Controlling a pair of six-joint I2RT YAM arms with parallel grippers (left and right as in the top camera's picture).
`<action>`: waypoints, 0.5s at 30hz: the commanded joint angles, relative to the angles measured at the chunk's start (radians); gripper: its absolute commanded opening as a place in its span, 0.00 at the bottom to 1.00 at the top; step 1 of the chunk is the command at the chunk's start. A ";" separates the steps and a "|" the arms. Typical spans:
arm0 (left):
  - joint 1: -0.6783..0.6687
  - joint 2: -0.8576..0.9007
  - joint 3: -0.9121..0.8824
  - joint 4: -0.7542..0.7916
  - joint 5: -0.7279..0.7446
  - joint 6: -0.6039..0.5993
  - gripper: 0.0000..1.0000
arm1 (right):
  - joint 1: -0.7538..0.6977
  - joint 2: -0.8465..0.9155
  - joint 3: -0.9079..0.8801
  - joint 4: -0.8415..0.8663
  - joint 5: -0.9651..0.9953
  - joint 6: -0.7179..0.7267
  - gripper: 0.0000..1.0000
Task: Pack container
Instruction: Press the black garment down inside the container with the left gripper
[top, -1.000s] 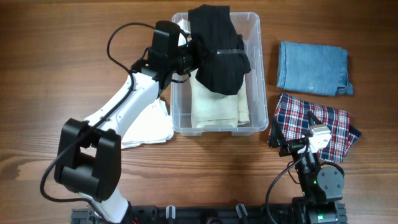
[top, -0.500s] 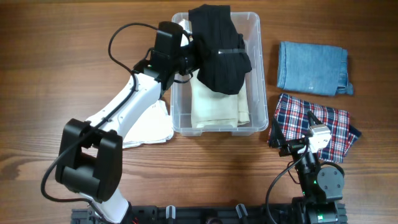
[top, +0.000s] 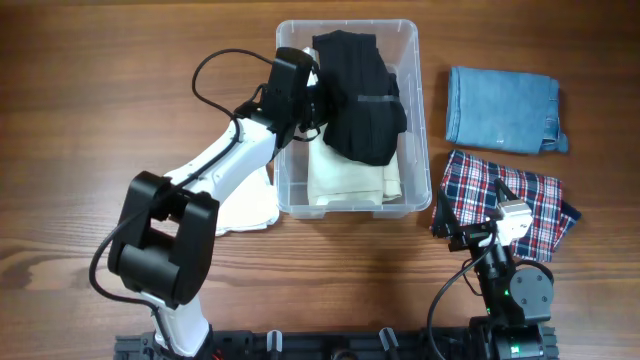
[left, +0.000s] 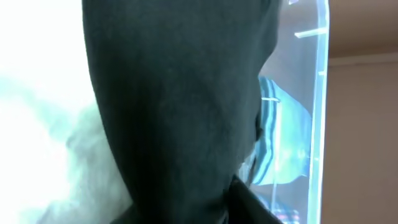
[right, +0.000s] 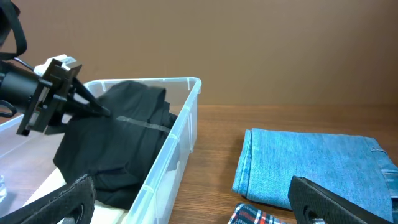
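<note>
One white cloth (top: 245, 205) lies left on the tabletop (top: 120, 80). The left fingers (right: 90, 102) meet the black garment (top: 365, 100) inside the central container (top: 423, 130). Their tips show only from the right wrist, and they are partly open. One cream cloth (top: 345, 175) lies beneath. To the right are one denim (top: 500, 108) and one plaid (top: 505, 200). The right fingers (right: 336, 198) are wide and empty.

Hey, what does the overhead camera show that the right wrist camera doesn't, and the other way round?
Only overhead: the white cloth lying left of the container, and most of the plaid cloth, of which the right wrist catches just a corner. Only right wrist: the wall behind the table. Both: the right gripper, jaws wide apart with nothing held, the container, the black garment lying in it, the left gripper at that garment, and the folded blue denim on the table.
</note>
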 joint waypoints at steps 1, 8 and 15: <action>0.000 0.007 0.024 0.017 -0.049 0.037 0.59 | -0.004 -0.007 -0.001 0.005 -0.008 -0.011 1.00; 0.002 -0.003 0.024 -0.016 -0.054 0.160 0.66 | -0.004 -0.007 -0.001 0.005 -0.008 -0.010 1.00; 0.024 -0.124 0.027 -0.017 -0.061 0.159 0.66 | -0.004 -0.007 -0.001 0.005 -0.008 -0.010 1.00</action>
